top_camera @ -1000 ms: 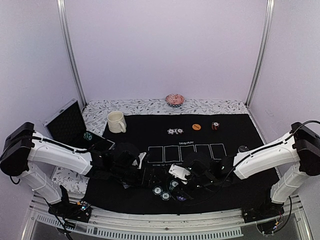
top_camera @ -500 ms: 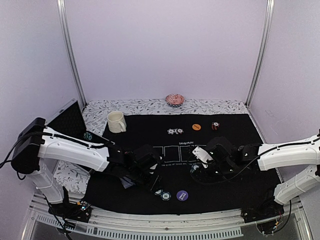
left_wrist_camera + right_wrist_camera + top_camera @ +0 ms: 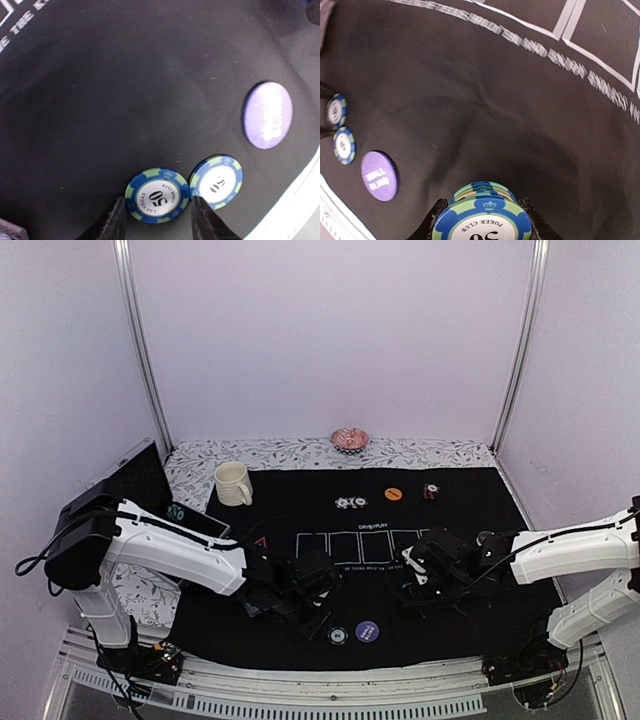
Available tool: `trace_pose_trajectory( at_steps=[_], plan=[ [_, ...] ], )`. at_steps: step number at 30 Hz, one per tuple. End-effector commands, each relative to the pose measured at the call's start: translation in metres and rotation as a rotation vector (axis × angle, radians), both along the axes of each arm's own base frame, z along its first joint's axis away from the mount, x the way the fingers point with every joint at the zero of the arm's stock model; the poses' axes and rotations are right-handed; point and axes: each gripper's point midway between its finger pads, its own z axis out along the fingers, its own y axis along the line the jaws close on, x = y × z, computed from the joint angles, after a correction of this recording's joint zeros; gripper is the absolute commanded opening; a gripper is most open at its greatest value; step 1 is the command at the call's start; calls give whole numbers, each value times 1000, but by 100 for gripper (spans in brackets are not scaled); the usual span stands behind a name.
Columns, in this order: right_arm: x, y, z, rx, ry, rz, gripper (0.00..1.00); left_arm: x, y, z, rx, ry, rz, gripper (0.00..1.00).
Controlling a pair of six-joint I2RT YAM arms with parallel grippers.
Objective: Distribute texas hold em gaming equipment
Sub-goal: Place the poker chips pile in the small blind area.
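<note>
A: While on the left wrist view, logging left claw (image 3: 158, 212) low over the black mat (image 3: 125, 90), one finger against each edge of a blue-green chip (image 3: 157, 201) marked 50. Calling it clamped on that chip, flat on the mat.

B: Agreed. Marking a second chip (image 3: 216, 181) just right of it, beside the right finger; cannot tell if touching. Also purple button (image 3: 268, 122) further right, apart from both, near the mat's near edge.

A: Moving to right claw (image 3: 482, 225). Closed on a stack of chips (image 3: 481, 195), same blue-green stripes, printed face up on top. Cannot tell whether resting on the mat or lifted.

B: Placing it from the top view: right of mat centre, just on the near side of the row of white card boxes (image 3: 365, 543). Well apart from the left claw's chip.

A: Far half of mat next. Got two loose chips (image 3: 351, 503) side by side past the boxes, orange button (image 3: 393, 494) to their right, then a small red-and-dark round piece (image 3: 431, 492), too small to name.

B: Adding red-outlined triangle (image 3: 261, 540) left of the boxes. Off-task: cream mug (image 3: 233, 483) at the mat's far left corner, pink dish (image 3: 350, 438) on the patterned cloth (image 3: 300, 452) at the back, open case (image 3: 135, 480) on the left.
</note>
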Motion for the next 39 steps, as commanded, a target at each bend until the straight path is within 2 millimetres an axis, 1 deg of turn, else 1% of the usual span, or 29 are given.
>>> trace_pose_trajectory(
  at_steps=[1,4,7,12,14,16,18,20,22,26,31,33,34,36,37,39],
  plan=[
    [-6,-9,-2,-1,36,-126,2,-23,-4,-11,26,37,-88,46],
    [-11,-3,-10,-30,55,-113,2,-15,6,-2,65,-4,-70,46],
    [-14,4,-16,-43,71,-98,2,-10,12,12,55,-38,-59,48],
    [-11,11,-20,-65,67,-89,3,2,18,29,24,-64,-31,52],
    [-10,11,-22,-84,66,-90,5,4,19,33,18,-72,-28,53],
    [-11,10,-27,-103,76,-89,11,7,20,37,10,-79,-25,54],
    [-13,8,-30,-112,87,-90,20,8,21,40,7,-86,-26,54],
    [-13,7,-29,-113,86,-99,36,11,23,43,9,-96,-19,55],
    [-11,3,-27,-114,75,-117,46,13,24,47,5,-105,-19,55],
    [-11,0,-26,-111,66,-126,58,19,27,59,-14,-128,-12,56],
    [-13,3,-25,-79,68,-118,68,26,35,70,-20,-155,5,57],
    [-12,5,-22,-72,64,-110,73,27,38,73,-28,-157,8,57],
    [-13,6,-20,-67,65,-102,78,28,40,74,-29,-158,10,57],
    [-13,10,-14,-53,65,-81,92,30,44,75,-32,-162,17,58],
    [-13,11,-11,-54,65,-73,96,31,45,76,-35,-163,22,58],
    [-11,13,0,-58,53,-62,97,31,47,78,-40,-164,26,58]
  ],
)
